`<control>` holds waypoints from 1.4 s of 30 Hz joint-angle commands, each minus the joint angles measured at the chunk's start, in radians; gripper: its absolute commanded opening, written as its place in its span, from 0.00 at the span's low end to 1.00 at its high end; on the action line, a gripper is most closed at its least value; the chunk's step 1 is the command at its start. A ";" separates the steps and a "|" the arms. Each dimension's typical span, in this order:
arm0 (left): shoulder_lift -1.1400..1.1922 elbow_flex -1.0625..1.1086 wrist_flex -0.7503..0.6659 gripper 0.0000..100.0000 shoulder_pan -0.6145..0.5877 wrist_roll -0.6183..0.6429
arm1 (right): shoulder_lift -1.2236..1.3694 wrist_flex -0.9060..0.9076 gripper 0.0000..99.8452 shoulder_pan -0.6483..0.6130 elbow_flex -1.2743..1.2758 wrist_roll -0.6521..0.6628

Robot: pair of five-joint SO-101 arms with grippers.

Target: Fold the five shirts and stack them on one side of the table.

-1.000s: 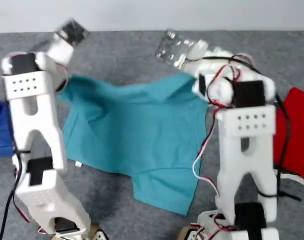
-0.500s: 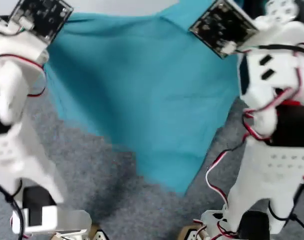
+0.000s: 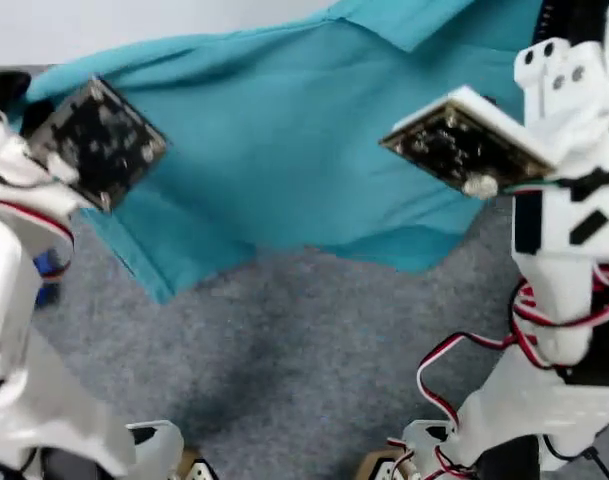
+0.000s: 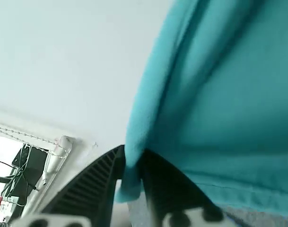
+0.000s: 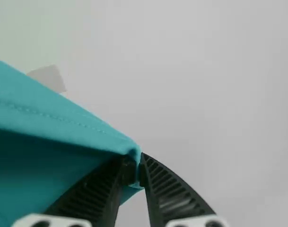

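Note:
A teal shirt [image 3: 304, 140] hangs lifted above the grey table, stretched between both raised arms. My left gripper [image 4: 132, 163] is shut on one edge of the teal shirt [image 4: 214, 109], the cloth pinched between its black ridged fingers. My right gripper [image 5: 134, 168] is shut on a hemmed corner of the teal shirt [image 5: 49, 151]. In the high view the arm on the left [image 3: 44, 200] and the arm on the right [image 3: 554, 180] both stand tall near the camera, their wrist boards in front of the cloth. The shirt's lower edge [image 3: 384, 250] dangles over the table.
Grey table surface [image 3: 304, 360] lies bare below the hanging shirt. A bit of blue cloth [image 3: 46, 268] peeks out behind the arm on the left. Red and white cables [image 3: 454, 370] loop beside the base of the arm on the right.
Both arms have risen higher with the teal shirt, lifting it off the table until it hangs in the air. Its lower edge now sits farther up in the view.

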 commanded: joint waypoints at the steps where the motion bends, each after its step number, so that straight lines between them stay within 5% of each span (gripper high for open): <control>1: -0.126 0.119 0.020 0.00 0.000 -0.040 | -0.035 -0.001 0.01 0.019 -0.074 0.018; 15: -0.430 0.305 0.020 0.00 -0.002 -0.123 | -0.027 0.285 0.01 0.120 -0.368 0.057; 26: -0.414 0.865 -0.025 0.00 0.005 -0.267 | 0.050 0.470 0.01 0.028 0.031 0.052; 34: -0.206 1.257 -0.459 0.00 0.006 -0.256 | 0.213 0.183 0.01 -0.010 0.405 0.051; 42: 0.212 1.095 -0.775 0.00 0.006 -0.123 | 0.452 -0.208 0.01 -0.010 0.496 0.052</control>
